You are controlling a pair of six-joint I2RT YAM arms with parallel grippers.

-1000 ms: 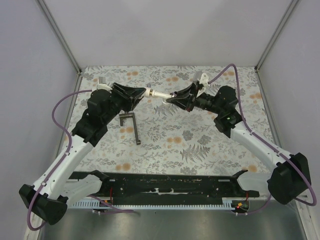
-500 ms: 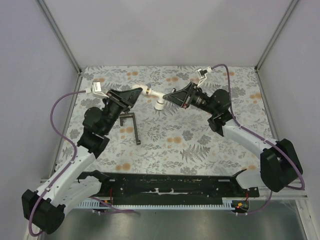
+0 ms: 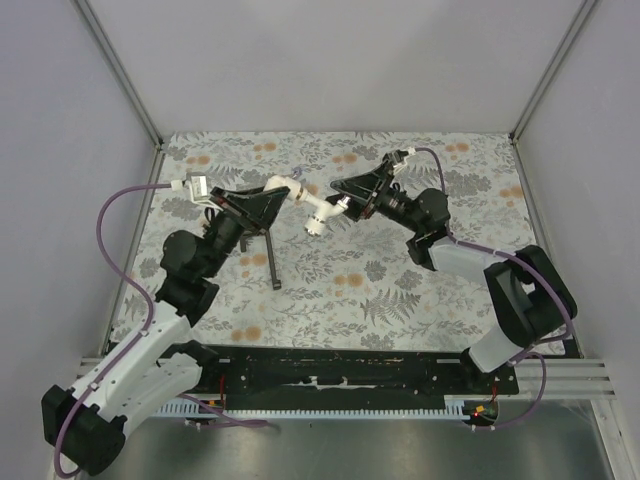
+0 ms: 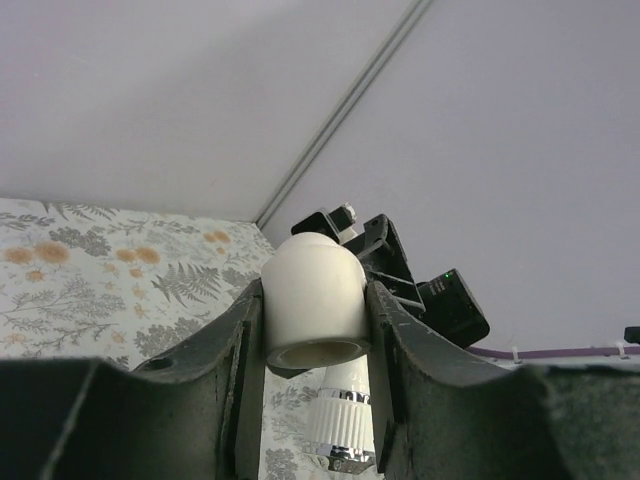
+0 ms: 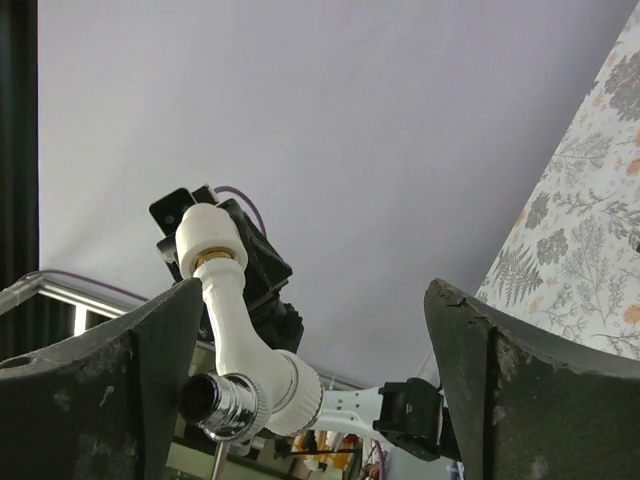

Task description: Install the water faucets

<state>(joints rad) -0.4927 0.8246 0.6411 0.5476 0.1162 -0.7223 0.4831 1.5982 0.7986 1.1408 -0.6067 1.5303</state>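
One of the water faucets (image 3: 312, 207), a white bent pipe with a ribbed collar and a silvery end (image 5: 222, 404), hangs in the air over the middle of the table. Its upper end joins a white elbow fitting (image 4: 313, 290) at a brass ring. My left gripper (image 3: 280, 187) is shut on that elbow, and the faucet (image 4: 343, 420) points down below its fingers. My right gripper (image 3: 338, 197) stands wide open just right of the faucet's free end. In the right wrist view the faucet (image 5: 240, 330) sits close to the left finger (image 5: 150, 360), with the right finger well apart from it.
A dark hook-shaped tool (image 3: 262, 248) lies on the flowered tablecloth (image 3: 400, 290) under the left arm. A black rail (image 3: 350, 375) runs along the near edge. Grey walls and metal posts (image 3: 118, 70) enclose the table.
My right gripper has opened and let go of the faucet. Both arms have shifted, and the faucet's free end has swung down while the left gripper keeps its hold.
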